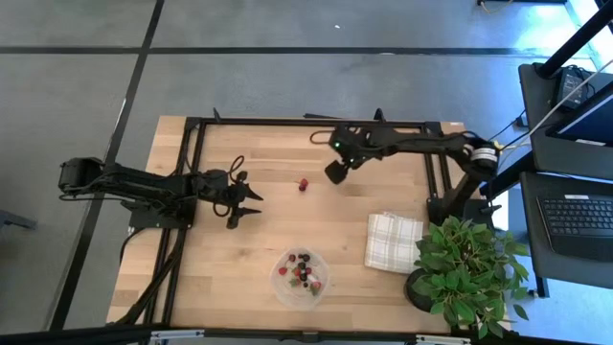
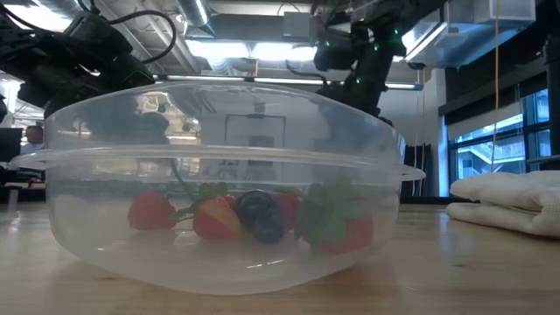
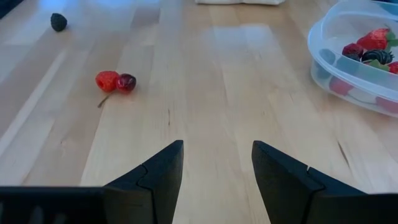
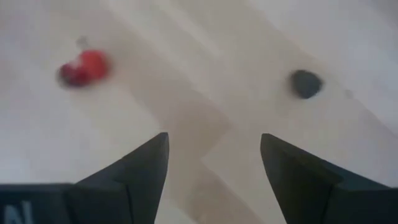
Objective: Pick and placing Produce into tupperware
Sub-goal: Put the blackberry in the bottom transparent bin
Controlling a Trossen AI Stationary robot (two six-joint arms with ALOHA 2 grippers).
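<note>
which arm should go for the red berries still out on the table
Right, probably. The right end effector, open, hovers just beside the red berries. The left end effector, also open, sits farther away. The tupperware lies nearer the table's front.

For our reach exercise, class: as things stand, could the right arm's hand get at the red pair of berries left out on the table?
Probably yes. The right hand, fingers open, hangs beside the red berries, with only bare table between them. The left hand waits farther off.

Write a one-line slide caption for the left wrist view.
Open left gripper faces two red berries on the table.
</note>
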